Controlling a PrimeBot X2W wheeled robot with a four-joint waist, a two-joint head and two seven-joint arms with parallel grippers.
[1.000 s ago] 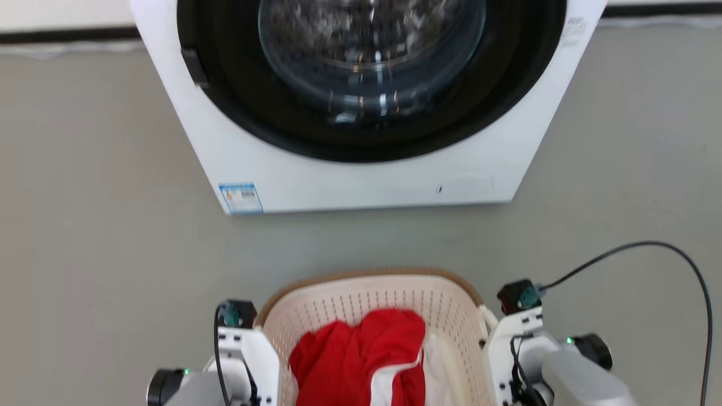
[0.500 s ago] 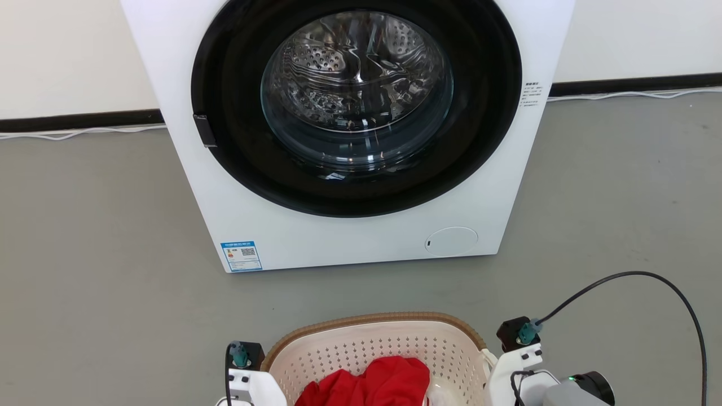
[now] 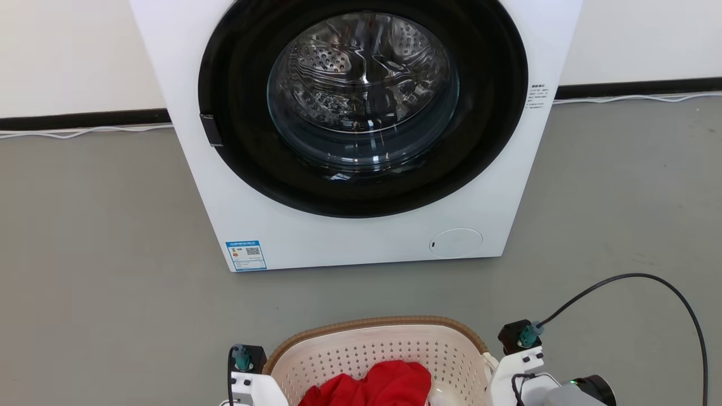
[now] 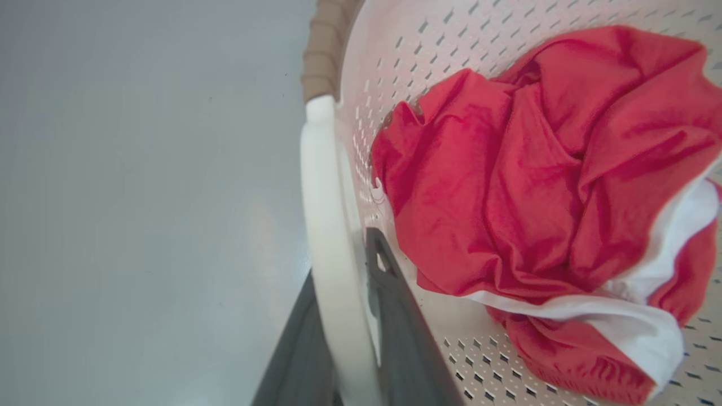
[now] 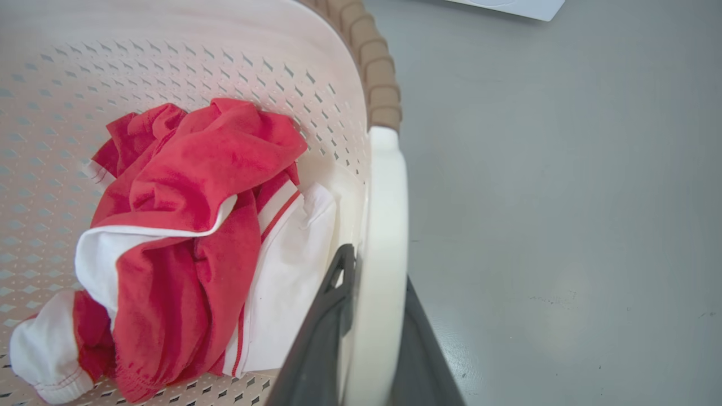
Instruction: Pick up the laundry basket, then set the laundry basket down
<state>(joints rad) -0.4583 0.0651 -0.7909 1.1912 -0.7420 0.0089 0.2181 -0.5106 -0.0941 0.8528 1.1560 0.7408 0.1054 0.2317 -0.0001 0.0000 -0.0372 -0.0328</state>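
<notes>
Seen in the head view, the laundry basket [image 3: 372, 323], cream, perforated and edged with a brown woven-look rim, sits low before a white washing machine [image 3: 338, 242]. The robot's left wrist [image 3: 248, 383] and right wrist [image 3: 516, 366] are close against its sides, and a black cable [image 3: 648, 279] loops off the right one above the grey floor [image 3: 101, 254]. Bare floor lies between basket and machine. In the left wrist view, the left claw [image 4: 341, 265] is clenched on the basket's white side handle [image 4: 321, 186], one dark finger inside the wall and one outside, next to a crumpled red-and-white garment [image 4: 507, 186] lying in the basket. In the right wrist view, the right claw [image 5: 377, 270] grips the opposite handle [image 5: 386, 192] the same way, with the garment's white part just beside the inner finger. Whether the basket is clear of the floor cannot be told.
</notes>
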